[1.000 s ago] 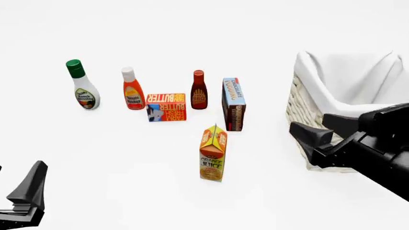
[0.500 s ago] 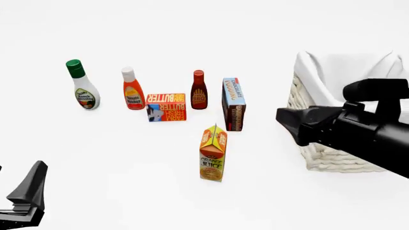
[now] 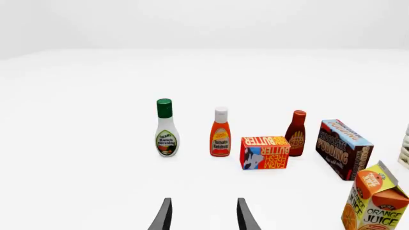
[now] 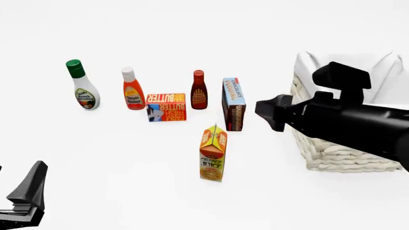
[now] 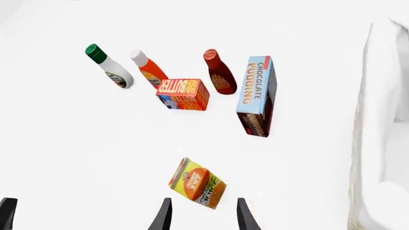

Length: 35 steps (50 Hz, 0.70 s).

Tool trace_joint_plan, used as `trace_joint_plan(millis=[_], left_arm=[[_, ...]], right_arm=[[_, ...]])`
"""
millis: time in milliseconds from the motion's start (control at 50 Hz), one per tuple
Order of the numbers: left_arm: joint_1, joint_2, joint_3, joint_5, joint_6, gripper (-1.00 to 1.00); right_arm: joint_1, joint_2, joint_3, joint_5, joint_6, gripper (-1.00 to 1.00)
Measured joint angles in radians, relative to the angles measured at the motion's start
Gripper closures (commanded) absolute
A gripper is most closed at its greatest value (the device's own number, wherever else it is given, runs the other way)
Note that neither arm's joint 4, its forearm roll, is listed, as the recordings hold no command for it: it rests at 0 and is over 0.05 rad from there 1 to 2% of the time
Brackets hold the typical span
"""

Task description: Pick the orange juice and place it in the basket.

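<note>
Right arm swung leftward and higher since earlier frames, now in front of basket's near-left corner; groceries unmoved. Right jaws [image 5: 201, 216] parted, holding nothing, hovering above and right of orange juice [image 4: 213, 153], carton just beyond fingertips in right wrist view. Left jaws [image 3: 203, 215] parted, empty, low at desk's [image 4: 128, 182] near-left, well apart from carton. Orange juice upright on desk, nearer than chocolate pudding box [image 4: 234, 104]. Butter box [image 4: 166, 107], BBQ bottle [image 4: 198, 96], ketchup [image 4: 133, 88], ranch dressing [image 4: 83, 85] in row behind. Basket [image 4: 332, 155] at right, partly hidden by arm.
</note>
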Motion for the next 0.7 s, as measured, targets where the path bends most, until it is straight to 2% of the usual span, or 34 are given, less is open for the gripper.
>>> trace_joint_plan(millis=[320,700], left_arm=[[0.0,0.0,0.0,0.0,0.0,-1.0],[0.0,0.0,0.0,0.0,0.0,-1.0]], right_arm=[[0.014,0.077,-0.032,0.0,0.12,-1.0],[0.016,0.166,-0.071,0.015,0.213,-1.0]])
